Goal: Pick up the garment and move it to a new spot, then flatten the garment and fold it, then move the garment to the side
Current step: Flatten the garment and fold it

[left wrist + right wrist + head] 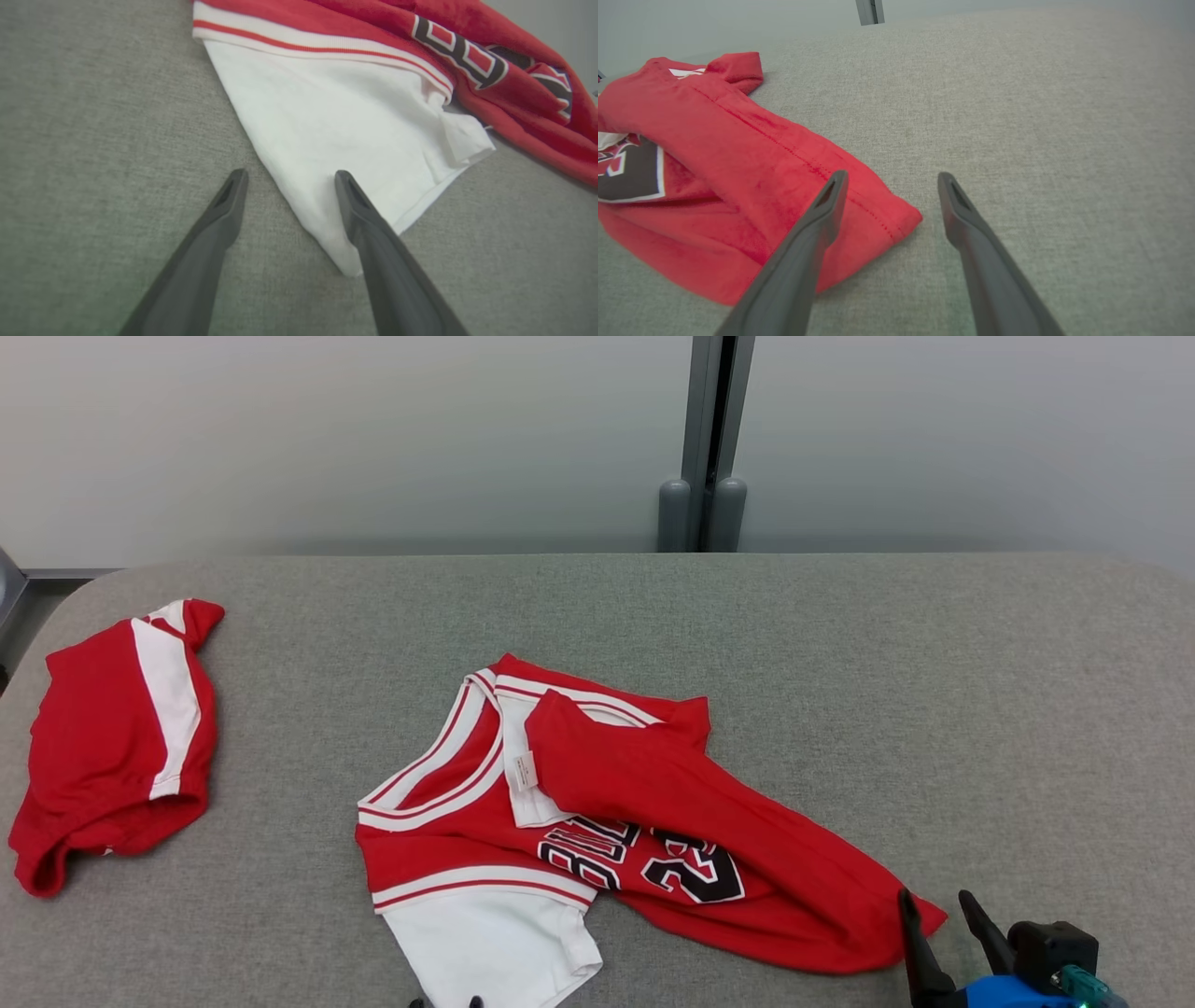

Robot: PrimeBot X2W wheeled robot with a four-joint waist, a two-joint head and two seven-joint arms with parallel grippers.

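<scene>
A second red-and-white piece of clothing (117, 737) lies bunched on the grey bench (840, 644), well off to the left of the left gripper (289, 175). That gripper's fingers stand apart, empty, straddling the white sleeve edge of the garment (597, 803), which lies crumpled between both grippers. The right gripper (892, 176), fingers apart and empty, sits at the garment's red hem corner

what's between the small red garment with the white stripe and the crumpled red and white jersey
Nothing but bare grey fabric tabletop, seen in the head view, separates the small red striped garment from the crumpled jersey.
</scene>
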